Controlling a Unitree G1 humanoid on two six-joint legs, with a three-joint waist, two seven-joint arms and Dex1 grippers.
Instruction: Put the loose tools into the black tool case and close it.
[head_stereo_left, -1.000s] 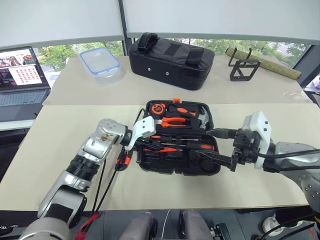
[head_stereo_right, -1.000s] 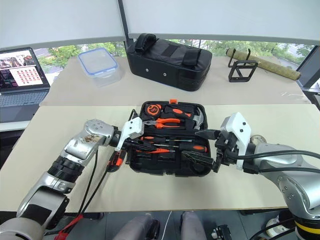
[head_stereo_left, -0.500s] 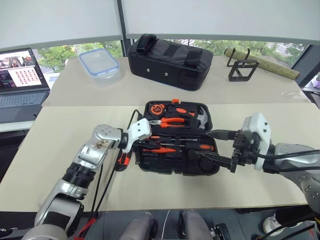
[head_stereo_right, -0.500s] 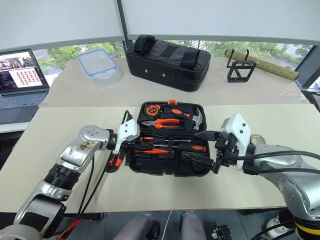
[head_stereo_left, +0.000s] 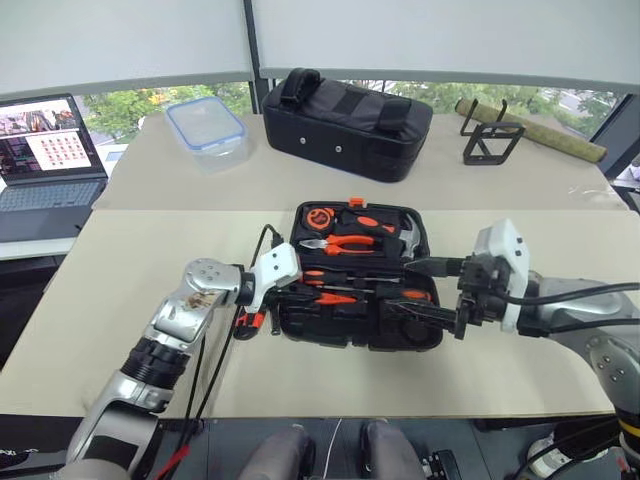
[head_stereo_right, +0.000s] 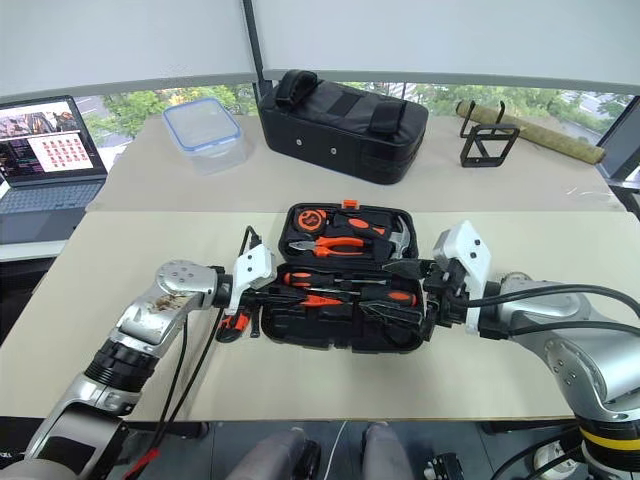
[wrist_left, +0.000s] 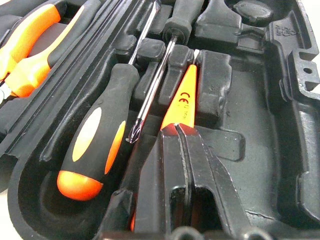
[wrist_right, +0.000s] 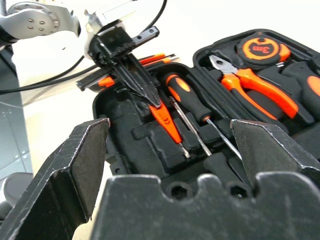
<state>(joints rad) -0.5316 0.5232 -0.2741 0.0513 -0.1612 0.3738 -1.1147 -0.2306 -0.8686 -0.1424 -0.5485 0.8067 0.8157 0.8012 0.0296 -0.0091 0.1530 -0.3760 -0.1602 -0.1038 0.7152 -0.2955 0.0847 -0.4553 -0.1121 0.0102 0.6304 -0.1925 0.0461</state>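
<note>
Orange shows at the tip of the left gripper (wrist_left: 182, 145), whose jaws are pinched shut on the butt of the small all-orange screwdriver (wrist_left: 181, 100). That screwdriver lies in a slot in the near half of the case (head_stereo_left: 432, 340). Its long axis runs on from the gripper toward 3 o'clock, parallel to the case's near edge, so the gripper and the tool share one line and the left arm is the nearer one. My reading is that it is being seated, and the next move turns on letting go and backing out along that same axis toward 9 o'clock, where a red-and-black utility knife and a cable lie.

Right gripper (head_stereo_left: 432, 290) hangs at the case's 3 o'clock end with jaws spread wide, holding nothing.

Just beyond the orange one, toward 12, lie two black-and-orange screwdrivers (wrist_left: 95, 145) in their slots. Farther still, the flat-lying lid half holds the pliers (head_stereo_left: 345, 240). Room over the near half isn't yet free for folding the lid down.
</note>
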